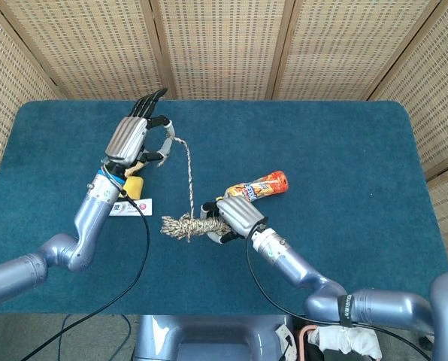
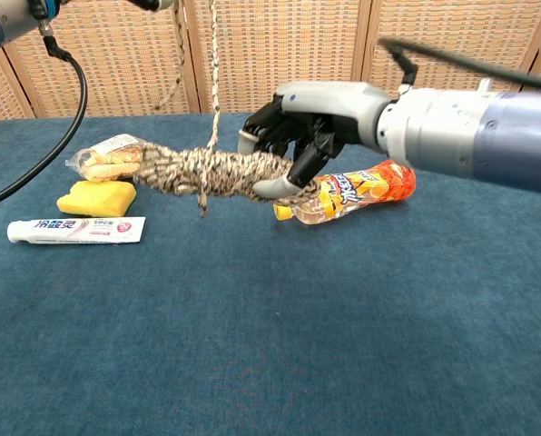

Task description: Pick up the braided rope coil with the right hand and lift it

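The braided rope coil [image 1: 188, 226] [image 2: 198, 171] is a tan and dark bundle held level above the blue table [image 1: 344, 150]. My right hand [image 1: 235, 217] [image 2: 300, 141] grips its right end, fingers wrapped around it. A single loose strand [image 1: 187, 177] [image 2: 213, 73] rises taut from the coil's middle to my left hand [image 1: 131, 137], which pinches it between thumb and finger while the other fingers stay stretched out. In the chest view the left hand itself is above the frame's top edge.
An orange drink bottle [image 1: 260, 183] [image 2: 354, 191] lies on its side just behind the right hand. At the left lie a toothpaste tube [image 2: 75, 230], a yellow sponge [image 2: 95, 197] and a snack bag [image 2: 112, 154], partly under the left arm in the head view.
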`<state>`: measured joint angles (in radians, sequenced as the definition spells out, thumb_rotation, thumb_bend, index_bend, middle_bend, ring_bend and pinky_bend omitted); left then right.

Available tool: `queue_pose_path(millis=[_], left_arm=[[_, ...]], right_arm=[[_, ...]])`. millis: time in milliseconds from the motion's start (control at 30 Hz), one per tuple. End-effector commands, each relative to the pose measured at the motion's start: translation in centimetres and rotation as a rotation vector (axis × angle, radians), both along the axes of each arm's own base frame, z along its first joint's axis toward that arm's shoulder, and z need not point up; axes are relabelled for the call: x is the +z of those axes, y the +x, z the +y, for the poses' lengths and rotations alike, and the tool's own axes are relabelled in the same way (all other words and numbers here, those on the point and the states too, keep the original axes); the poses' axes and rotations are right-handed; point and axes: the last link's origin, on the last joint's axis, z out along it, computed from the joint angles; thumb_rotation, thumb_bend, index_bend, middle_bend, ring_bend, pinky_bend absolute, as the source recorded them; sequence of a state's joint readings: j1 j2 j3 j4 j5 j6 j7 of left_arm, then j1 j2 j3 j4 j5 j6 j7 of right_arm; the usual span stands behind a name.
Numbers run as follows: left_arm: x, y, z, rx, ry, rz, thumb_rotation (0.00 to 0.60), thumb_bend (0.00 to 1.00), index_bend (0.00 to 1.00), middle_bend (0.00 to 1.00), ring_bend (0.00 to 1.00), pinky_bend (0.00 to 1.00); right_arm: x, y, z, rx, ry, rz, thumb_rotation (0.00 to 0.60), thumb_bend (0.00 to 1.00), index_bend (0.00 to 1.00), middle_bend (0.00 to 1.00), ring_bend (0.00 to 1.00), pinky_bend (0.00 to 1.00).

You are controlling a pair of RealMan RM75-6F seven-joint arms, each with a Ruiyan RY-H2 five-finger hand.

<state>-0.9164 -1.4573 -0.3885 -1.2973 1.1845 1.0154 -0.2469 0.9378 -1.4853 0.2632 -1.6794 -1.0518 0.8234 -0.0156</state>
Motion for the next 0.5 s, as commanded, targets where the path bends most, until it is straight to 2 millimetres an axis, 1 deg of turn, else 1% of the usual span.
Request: queue_pose_path(millis=[33,167,300,400,500], left_arm=[[-0.6,-2.0,0.8,0.063,-0.030,-0.024,0.600,0.54,0.78,0.00,0.00,0.00],[-1.2,-3.3,0.8,0.077,-0.043,-0.006,0.600,0.54,0.78,0.00,0.00,0.00],[-2.0,-4.4,0.7,0.083,-0.053,0.016,0.600,0.54,0.78,0.00,0.00,0.00],[-3.2,-5.7,0.0,0.081,-0.071,0.049,0.600,0.54,0.78,0.00,0.00,0.00],[-3.9,-6.8,-0.5,0.070,-0.074,0.083,0.600,0.54,0.78,0.00,0.00,0.00]], right_arm=[[2.5,-0.3,-0.1,-0.076,0.042,-0.125,0.600,0.75,0.67,0.64,0.43,0.52],[4.2,0.0,-0.4,-0.130,0.075,-0.229,0.600,0.75,0.67,0.64,0.43,0.52],[5.2,0.4,-0.5,-0.159,0.100,-0.294,0.600,0.75,0.67,0.64,0.43,0.52],[6.1,0.7,-0.7,-0.191,0.114,-0.350,0.600,0.75,0.67,0.64,0.43,0.52],[6.5,0.7,-1.0,-0.211,0.112,-0.375,0.600,0.75,0.67,0.64,0.43,0.52]])
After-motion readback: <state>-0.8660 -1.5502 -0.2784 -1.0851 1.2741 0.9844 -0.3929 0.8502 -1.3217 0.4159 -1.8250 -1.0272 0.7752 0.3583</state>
